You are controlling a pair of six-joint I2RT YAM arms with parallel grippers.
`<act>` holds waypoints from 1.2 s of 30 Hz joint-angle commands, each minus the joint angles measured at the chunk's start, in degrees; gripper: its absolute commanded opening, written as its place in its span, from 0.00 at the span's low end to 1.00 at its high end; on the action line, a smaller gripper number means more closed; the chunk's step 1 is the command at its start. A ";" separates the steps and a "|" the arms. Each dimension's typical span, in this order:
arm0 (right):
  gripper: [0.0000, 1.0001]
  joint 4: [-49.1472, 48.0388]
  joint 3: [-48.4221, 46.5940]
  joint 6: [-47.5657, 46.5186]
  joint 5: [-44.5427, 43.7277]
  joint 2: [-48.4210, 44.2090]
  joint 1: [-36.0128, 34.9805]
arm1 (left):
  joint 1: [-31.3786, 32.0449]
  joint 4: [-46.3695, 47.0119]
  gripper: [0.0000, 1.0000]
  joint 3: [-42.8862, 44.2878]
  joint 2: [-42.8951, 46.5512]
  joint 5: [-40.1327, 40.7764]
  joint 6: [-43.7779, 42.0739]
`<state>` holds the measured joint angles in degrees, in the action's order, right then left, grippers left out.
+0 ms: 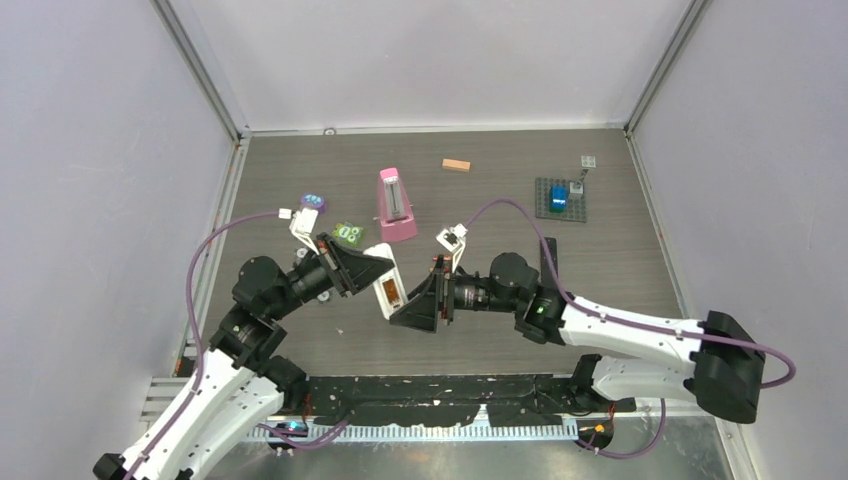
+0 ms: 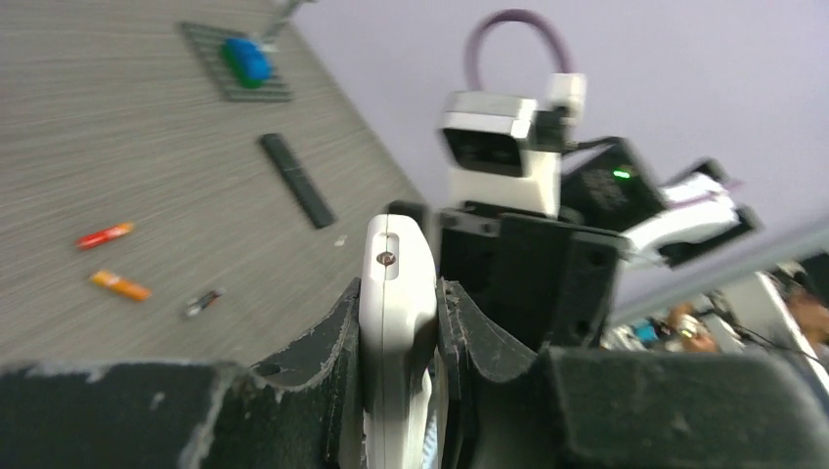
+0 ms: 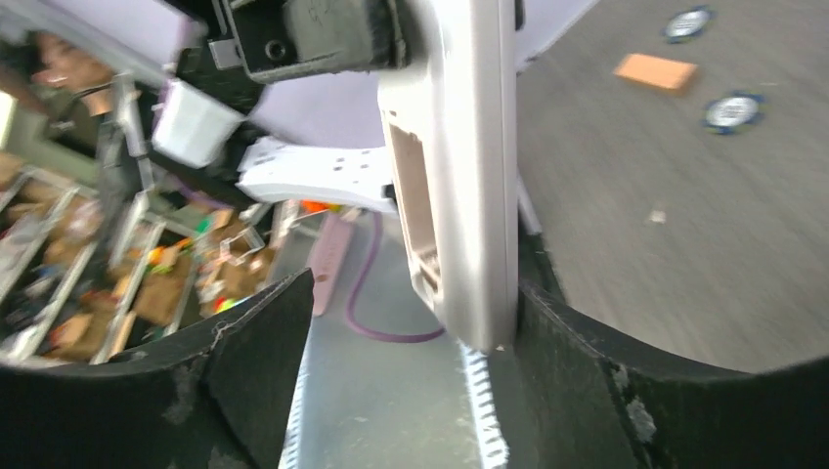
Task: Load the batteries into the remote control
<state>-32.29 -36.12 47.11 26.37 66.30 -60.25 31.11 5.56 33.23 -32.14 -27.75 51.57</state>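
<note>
The white remote control (image 1: 388, 283) hangs above the table between both arms, its open battery bay (image 3: 411, 205) facing up. My left gripper (image 2: 396, 293) is shut on one end of the remote control (image 2: 396, 283). My right gripper (image 3: 415, 293) stands open around the other end (image 3: 464, 176); only its right finger (image 3: 547, 332) touches the shell. Three batteries lie on the table in the left wrist view: a red one (image 2: 105, 234), an orange one (image 2: 120, 284) and a dark one (image 2: 202, 302). In the top view the arms hide them.
A pink wedge-shaped object (image 1: 395, 205) stands behind the remote. An orange-tan block (image 1: 456, 165), a grey baseplate (image 1: 545, 210) with a blue brick (image 1: 558, 196), a purple chip (image 1: 313, 202) and a green piece (image 1: 349, 234) lie around. A black strip (image 2: 298, 180) lies near the batteries.
</note>
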 commanded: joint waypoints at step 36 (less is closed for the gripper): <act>0.57 71.39 -56.12 23.85 -63.05 50.70 -2.74 | 0.09 -43.20 0.00 11.55 15.88 48.67 -17.66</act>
<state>33.04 -86.50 66.57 -30.85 114.08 -62.89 31.22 -37.23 42.09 -17.30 17.50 35.29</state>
